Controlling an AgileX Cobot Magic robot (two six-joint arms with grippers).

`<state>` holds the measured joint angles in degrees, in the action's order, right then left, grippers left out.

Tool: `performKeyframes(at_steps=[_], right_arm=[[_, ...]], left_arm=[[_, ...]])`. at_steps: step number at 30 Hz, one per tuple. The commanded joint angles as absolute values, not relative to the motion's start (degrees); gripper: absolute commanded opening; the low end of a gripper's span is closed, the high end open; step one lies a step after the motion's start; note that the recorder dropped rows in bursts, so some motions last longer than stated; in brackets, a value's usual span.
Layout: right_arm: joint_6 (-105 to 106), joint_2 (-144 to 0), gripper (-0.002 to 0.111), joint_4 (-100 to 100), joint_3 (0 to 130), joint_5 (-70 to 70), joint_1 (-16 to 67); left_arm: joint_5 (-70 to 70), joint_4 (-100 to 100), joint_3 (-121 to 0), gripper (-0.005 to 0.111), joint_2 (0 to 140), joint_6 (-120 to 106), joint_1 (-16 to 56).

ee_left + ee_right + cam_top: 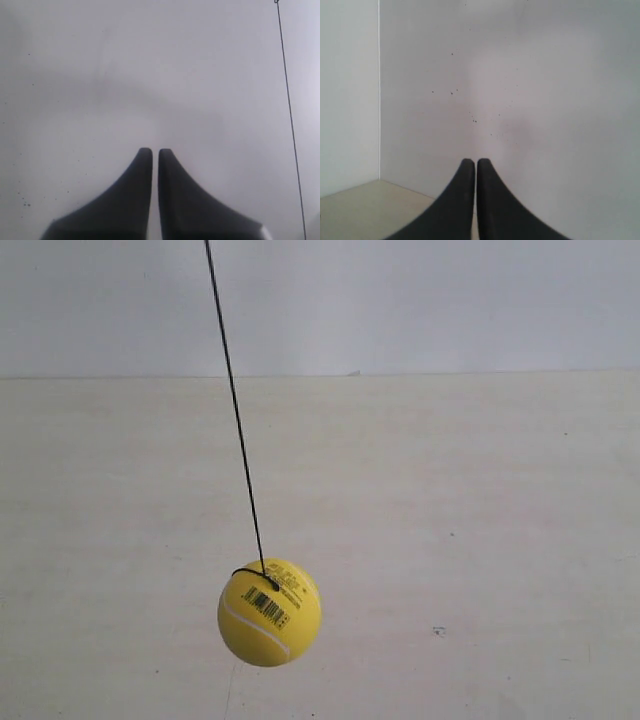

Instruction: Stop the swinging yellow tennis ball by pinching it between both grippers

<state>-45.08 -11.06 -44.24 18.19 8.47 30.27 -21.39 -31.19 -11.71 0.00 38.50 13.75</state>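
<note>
Since the yellow tennis ball (269, 611) hung low over the table (480, 540) on a thin black string (238, 420) that slanted off the vertical, and neither arm showed in the exterior view, the chief danger looked to be one of timing. The left gripper (155, 151) had its jaws drawn nearly together, with only a thin slit between the tips and nothing held. The right gripper (475, 161) stood the same way, narrow and empty, facing a pale wall. Neither wrist view caught the ball itself. The left one showed only the string off to one side, so both grippers seemed well apart from their target. If the two came in unevenly, the first to arrive would likely knock the ball away rather than check it, and the smooth round surface would probably glance off a tapering black wedge. A pinch aimed away from the ball's middle could squeeze it out upward or downward. An arm crossing the slanted string might snag it and jerk the ball off its path. Closing too low could also bring a jaw down against the table, since the ball hung near it. How fast the ball was moving could not be told from these pictures.
</note>
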Motion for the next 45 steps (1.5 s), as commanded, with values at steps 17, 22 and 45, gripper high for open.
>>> performKeyframes(at_steps=[17, 22, 45], right_arm=[[-45.1, -10.9, 0.000, -44.1, 18.4, 8.3, 30.4], [-45.1, -10.9, 0.000, -44.1, 18.4, 8.3, 30.4], [-45.1, -10.9, 0.000, -44.1, 18.4, 8.7, 30.4]], left_arm=[[-0.7, 1.1, -21.9, 0.005, 0.0, 10.5, 5.7], [1.6, 8.1, -21.9, 0.005, 0.0, 3.1, -1.1], [4.0, 0.6, -14.5, 0.005, 0.0, 3.4, -4.1]])
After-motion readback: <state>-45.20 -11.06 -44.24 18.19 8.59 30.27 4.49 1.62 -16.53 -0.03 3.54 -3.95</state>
